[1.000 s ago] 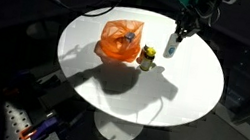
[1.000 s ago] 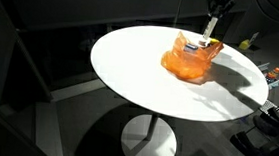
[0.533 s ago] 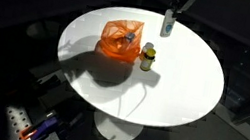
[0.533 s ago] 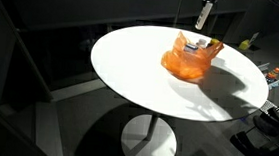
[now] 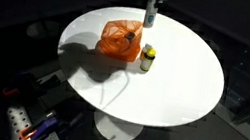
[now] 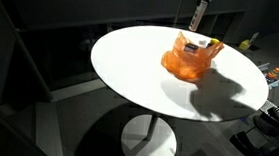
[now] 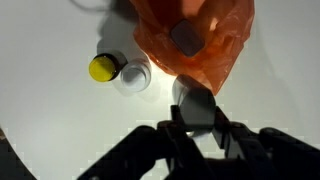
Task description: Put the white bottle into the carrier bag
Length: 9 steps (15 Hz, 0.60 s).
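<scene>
My gripper (image 5: pixel 152 8) is shut on the white bottle (image 5: pixel 150 15) and holds it in the air above the far side of the round white table (image 5: pixel 178 89). It also shows in an exterior view (image 6: pixel 197 14). The orange carrier bag (image 5: pixel 120 39) sits open on the table, below and beside the bottle, with a dark object inside. In the wrist view the bottle (image 7: pixel 196 106) sits between my fingers, with the bag (image 7: pixel 200 40) just beyond it.
A small jar with a yellow lid (image 5: pixel 148 57) stands on the table next to the bag, also in the wrist view (image 7: pixel 104 68). The table's surroundings are dark. Cables and coloured items are beside the table.
My gripper has carried the white bottle further up and sideways, from beside the yellow-lidded jar toward the space over the bag.
</scene>
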Each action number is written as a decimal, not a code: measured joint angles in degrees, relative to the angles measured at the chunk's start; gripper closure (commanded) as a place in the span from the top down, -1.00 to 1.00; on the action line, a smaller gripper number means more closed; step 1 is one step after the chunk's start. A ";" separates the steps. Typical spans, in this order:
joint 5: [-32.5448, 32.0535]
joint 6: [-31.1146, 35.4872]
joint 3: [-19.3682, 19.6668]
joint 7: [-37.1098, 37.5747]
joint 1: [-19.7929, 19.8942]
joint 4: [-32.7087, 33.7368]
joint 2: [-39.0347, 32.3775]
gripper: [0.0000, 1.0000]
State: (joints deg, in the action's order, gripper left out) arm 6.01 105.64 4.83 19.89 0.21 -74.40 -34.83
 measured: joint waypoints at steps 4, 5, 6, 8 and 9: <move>0.00 -2.12 -0.97 -0.09 -0.58 -2.98 1.61 -0.80; 0.01 -2.47 -1.30 -0.23 -0.65 -3.75 2.01 -0.80; 0.03 -2.81 -1.64 -0.43 -0.70 -4.42 2.31 -0.80; 0.09 -3.67 -2.33 -1.27 -0.74 -5.62 2.84 -0.80; 0.10 -4.08 -2.70 -1.99 -0.75 -6.21 3.12 -0.80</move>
State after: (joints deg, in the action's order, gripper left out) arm 6.11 101.56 2.13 17.90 -0.54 -80.61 -31.72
